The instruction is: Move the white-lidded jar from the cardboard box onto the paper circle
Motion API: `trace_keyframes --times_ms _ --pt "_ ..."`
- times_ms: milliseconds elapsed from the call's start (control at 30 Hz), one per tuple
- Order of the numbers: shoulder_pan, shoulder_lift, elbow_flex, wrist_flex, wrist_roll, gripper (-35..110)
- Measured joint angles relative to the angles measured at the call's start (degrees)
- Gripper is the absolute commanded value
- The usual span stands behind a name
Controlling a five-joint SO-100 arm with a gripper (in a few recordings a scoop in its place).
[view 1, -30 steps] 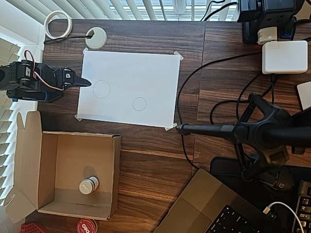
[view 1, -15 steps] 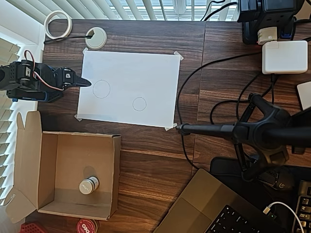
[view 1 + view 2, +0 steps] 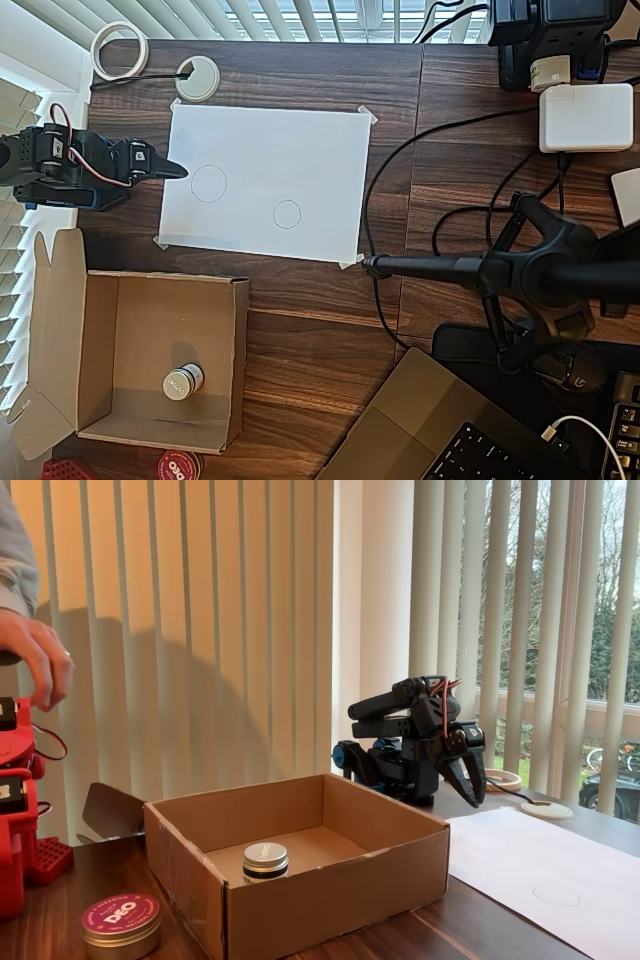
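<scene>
While the white-lidded jar point(image 3: 183, 381) sits inside the cardboard box point(image 3: 232, 360), my gripper point(image 3: 172, 169) hangs empty, fingers together, well beyond the box's far wall. I judge the reach unstarted; next, swing over and open.

A home office or study desk by a window. The dark wood tabletop point(image 3: 300, 320) carries a laptop point(image 3: 440, 430) at its near corner, and beyond the laptop a white power adapter point(image 3: 585, 117), trailing black cables point(image 3: 400, 160) and a black stand point(image 3: 540, 270). Vertical blinds point(image 3: 200, 630) hang behind the tabletop, with trees point(image 3: 615, 590) outside beyond the glass.
</scene>
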Motion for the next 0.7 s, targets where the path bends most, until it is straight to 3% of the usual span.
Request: trace_keyframes --times_ms 700 --pt "-0.7 0.0 0.0 0.0 0.0 0"
